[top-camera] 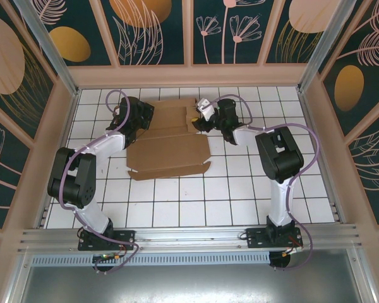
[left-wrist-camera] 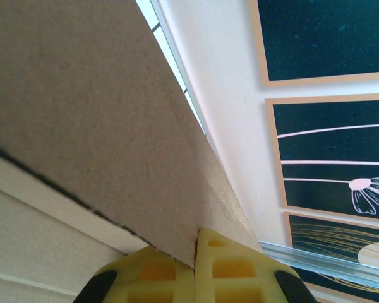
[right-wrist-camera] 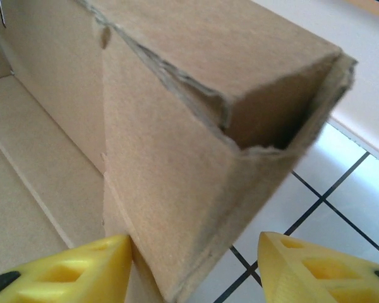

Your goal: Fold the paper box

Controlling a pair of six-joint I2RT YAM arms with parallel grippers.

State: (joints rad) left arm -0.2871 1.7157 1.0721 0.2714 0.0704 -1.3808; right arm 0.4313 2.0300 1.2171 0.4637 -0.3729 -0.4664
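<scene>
We are pinching the plain brown corrugated paper box (top-camera: 170, 151), lying on the worktop (top-camera: 240, 196), in our left tool (left-wrist-camera: 196, 268); our right tool (right-wrist-camera: 196, 252) is straddling its raised wall half-wide, ungripped, so the wall is threatening to spring flat.

Bright, even light, soft faint shadows; overhead view sharp, both close wrist views slightly blurred.

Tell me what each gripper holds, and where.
Left gripper pinches the paper box by a panel edge. Right gripper straddles a folded side wall, jaws open, gripping nothing.
</scene>
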